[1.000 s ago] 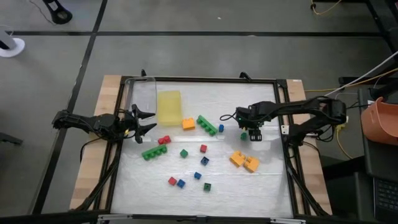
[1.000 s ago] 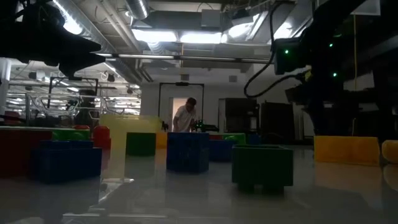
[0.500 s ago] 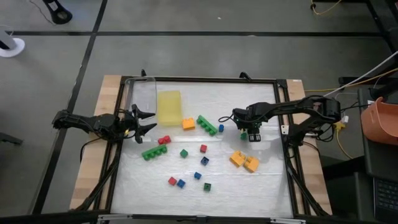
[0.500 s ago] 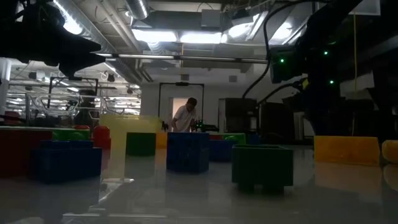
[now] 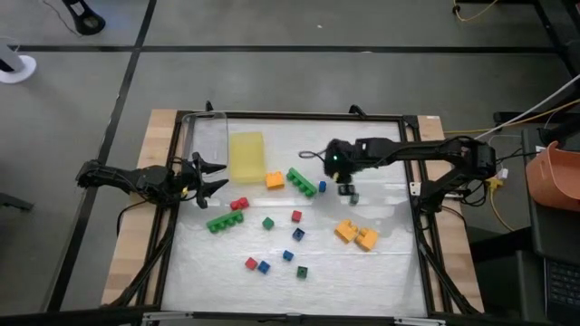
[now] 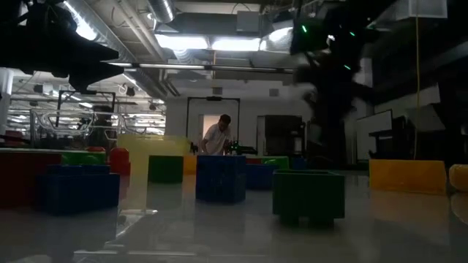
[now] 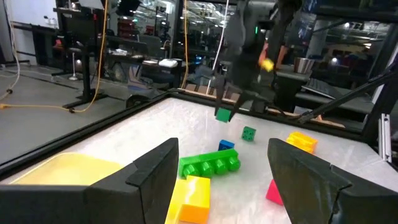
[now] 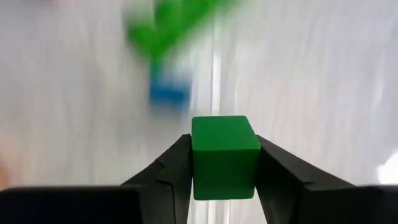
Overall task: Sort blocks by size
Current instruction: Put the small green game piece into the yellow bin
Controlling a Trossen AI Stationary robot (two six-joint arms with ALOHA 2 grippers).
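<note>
My right gripper (image 5: 345,187) is shut on a small green cube (image 8: 225,155) above the middle of the table; the cube also shows in the left wrist view (image 7: 222,114). Below it, a blue cube (image 5: 322,186) and another green cube (image 5: 353,197) lie on the table. A long green brick (image 5: 303,181) and an orange brick (image 5: 275,180) lie to their left. My left gripper (image 5: 213,177) waits open and empty at the table's left edge. My right gripper pinches the green cube by two opposite sides (image 8: 200,163) between its two fingers (image 8: 173,174). The fingers come from above, pointing down. The cube is lifted clear of the table and sits level in the hold.
A flat yellow tray (image 5: 246,156) and a clear container (image 5: 207,136) stand at the far left. Several small cubes and bricks are scattered over the middle and near part of the table, with two orange bricks (image 5: 355,234) at the right. A person stands far off in the room (image 6: 216,137).
My right gripper, still shut on the green cube, has risen and gone toward the table's left edge, from beside the loose green cube to just right of the blue cube. The blocks on the table have kept still.
</note>
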